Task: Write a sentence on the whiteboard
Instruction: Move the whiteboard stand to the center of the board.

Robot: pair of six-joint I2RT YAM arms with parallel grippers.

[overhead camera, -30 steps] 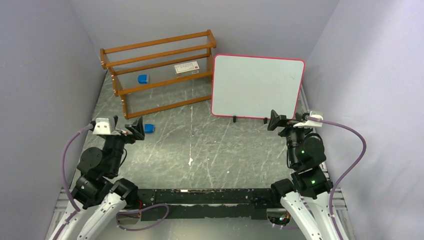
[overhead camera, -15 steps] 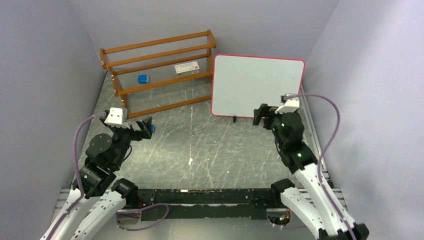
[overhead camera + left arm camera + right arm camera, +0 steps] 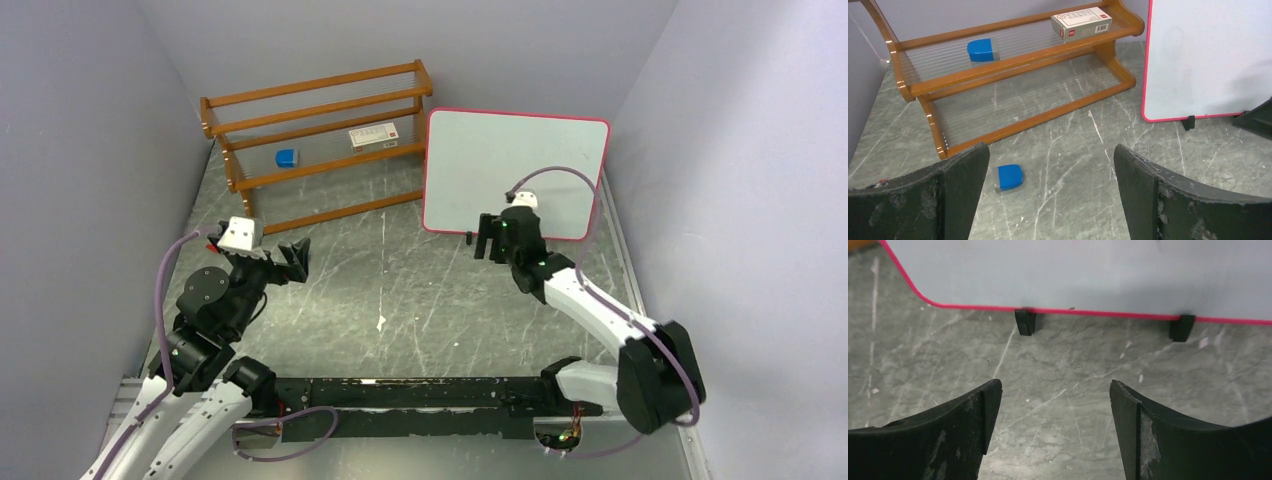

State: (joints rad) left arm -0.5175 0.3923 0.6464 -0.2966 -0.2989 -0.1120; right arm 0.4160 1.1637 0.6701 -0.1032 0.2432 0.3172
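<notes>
The table [image 3: 400,290] has a dark grey-green top with a stone pattern of pale veins and small white marks. A wooden rack [image 3: 330,165] stands on it at the far left. Just to the right of the rack, the whiteboard [image 3: 515,170] stands upright on two small black feet [image 3: 1025,322]. A small blue eraser [image 3: 1009,177] lies flat on the table in front of the rack, not touching it.
</notes>
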